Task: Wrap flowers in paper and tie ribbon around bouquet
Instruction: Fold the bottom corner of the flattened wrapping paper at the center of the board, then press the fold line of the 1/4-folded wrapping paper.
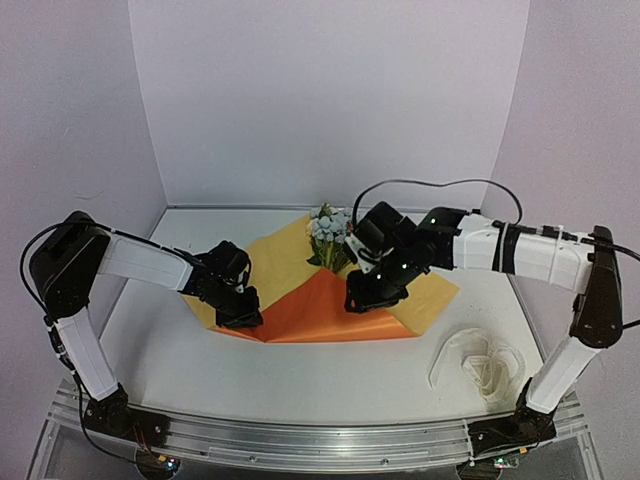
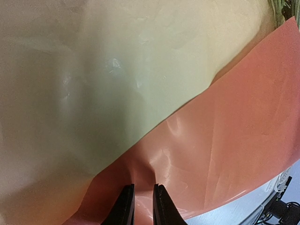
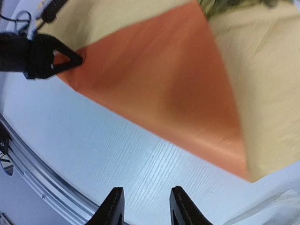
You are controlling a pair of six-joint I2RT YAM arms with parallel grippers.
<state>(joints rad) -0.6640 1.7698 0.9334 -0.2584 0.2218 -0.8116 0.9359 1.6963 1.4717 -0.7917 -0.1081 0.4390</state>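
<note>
though folded, one paper (image 1: 330,310), one ribbon (image 1: 487,370)

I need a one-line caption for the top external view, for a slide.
Folded orange paper with the left gripper at its corner, right gripper above it, flowers at the far edge, ribbon apart.
</note>
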